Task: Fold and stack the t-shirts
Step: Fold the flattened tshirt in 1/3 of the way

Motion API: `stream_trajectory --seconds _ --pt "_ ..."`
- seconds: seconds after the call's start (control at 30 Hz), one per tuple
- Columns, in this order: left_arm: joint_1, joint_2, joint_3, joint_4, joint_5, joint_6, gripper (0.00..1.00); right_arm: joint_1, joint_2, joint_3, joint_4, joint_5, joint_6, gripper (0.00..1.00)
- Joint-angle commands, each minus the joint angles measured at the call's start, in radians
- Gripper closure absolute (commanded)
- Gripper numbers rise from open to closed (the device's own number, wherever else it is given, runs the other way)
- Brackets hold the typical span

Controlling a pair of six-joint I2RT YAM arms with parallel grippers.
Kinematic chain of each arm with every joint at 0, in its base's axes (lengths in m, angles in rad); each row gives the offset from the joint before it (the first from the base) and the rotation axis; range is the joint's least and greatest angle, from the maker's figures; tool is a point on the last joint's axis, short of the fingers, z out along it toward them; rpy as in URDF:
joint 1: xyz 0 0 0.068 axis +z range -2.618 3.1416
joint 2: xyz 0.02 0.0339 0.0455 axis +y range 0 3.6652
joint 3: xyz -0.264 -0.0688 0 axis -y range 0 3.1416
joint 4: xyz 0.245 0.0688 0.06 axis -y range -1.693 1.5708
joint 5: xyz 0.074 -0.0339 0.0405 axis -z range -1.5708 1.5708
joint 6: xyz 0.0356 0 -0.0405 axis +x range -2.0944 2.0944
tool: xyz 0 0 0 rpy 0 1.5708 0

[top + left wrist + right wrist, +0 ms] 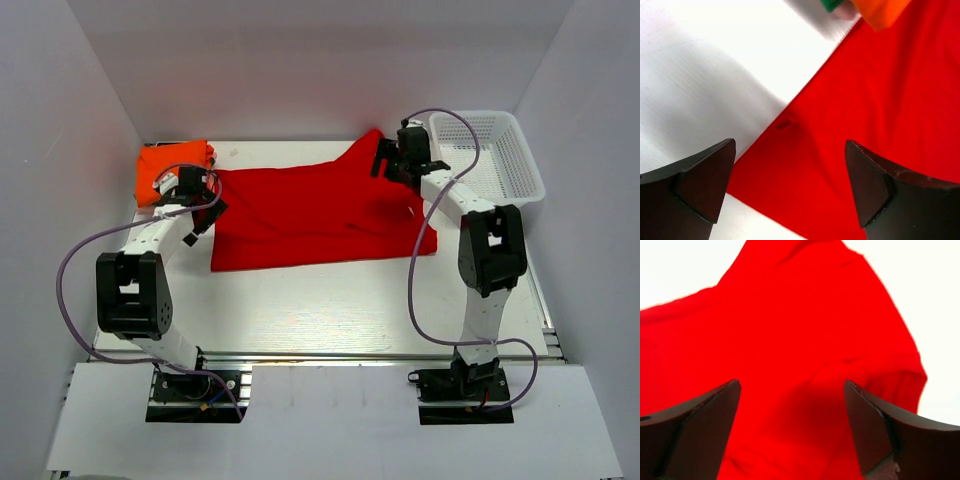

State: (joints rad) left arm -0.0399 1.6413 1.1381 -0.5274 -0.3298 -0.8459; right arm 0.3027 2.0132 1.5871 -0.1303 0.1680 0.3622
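Note:
A bright red t-shirt (310,215) lies spread across the middle of the white table. It also fills the left wrist view (875,130) and the right wrist view (790,340). My left gripper (205,208) hovers open and empty over its left edge. My right gripper (392,160) is open and empty above its raised far right corner. A folded orange t-shirt (170,165) sits at the far left, just behind the left gripper; in the left wrist view the orange shirt (882,12) shows with a bit of green cloth (831,4) beside it.
A white mesh basket (495,150) stands at the far right, close to my right arm. White walls close in the table on the left, back and right. A metal rail (330,357) runs along the table's near edge.

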Motion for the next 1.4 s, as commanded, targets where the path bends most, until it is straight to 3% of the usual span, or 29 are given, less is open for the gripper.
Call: stream_trajectory --seconds 0.0,0.13,0.2,0.3,0.57,0.93,1.3,1.33,1.37 --pt "0.005 -0.112 -0.021 0.016 0.07 0.077 0.0 -0.005 -0.114 -0.05 -0.028 -0.079 -0.054 0.1" --pt "-0.021 -0.187 -0.122 0.119 0.23 0.226 0.0 -0.004 -0.288 -0.309 0.039 -0.191 -0.034 0.1" --pt "-0.021 -0.198 -0.193 0.226 0.37 0.263 0.0 -0.005 -0.32 -0.39 0.063 -0.234 -0.02 0.1" --pt "-0.021 -0.21 -0.236 0.306 0.463 0.301 0.0 -0.004 -0.36 -0.472 0.092 -0.298 0.0 0.1" --pt "-0.043 -0.107 -0.281 0.349 0.517 0.347 0.0 -0.004 -0.254 -0.509 0.12 -0.374 0.053 0.1" --pt "-0.043 -0.052 -0.308 0.291 0.44 0.366 0.0 -0.013 -0.208 -0.523 0.116 -0.294 0.09 0.11" --pt "-0.043 -0.015 -0.319 0.28 0.427 0.366 0.0 -0.011 -0.14 -0.496 0.205 -0.387 0.129 0.32" --pt "-0.043 -0.015 -0.319 0.28 0.426 0.366 0.0 -0.011 -0.162 -0.504 0.213 -0.383 0.13 0.51" --pt "-0.043 -0.015 -0.328 0.28 0.426 0.366 0.0 -0.013 -0.169 -0.512 0.245 -0.357 0.139 0.6"
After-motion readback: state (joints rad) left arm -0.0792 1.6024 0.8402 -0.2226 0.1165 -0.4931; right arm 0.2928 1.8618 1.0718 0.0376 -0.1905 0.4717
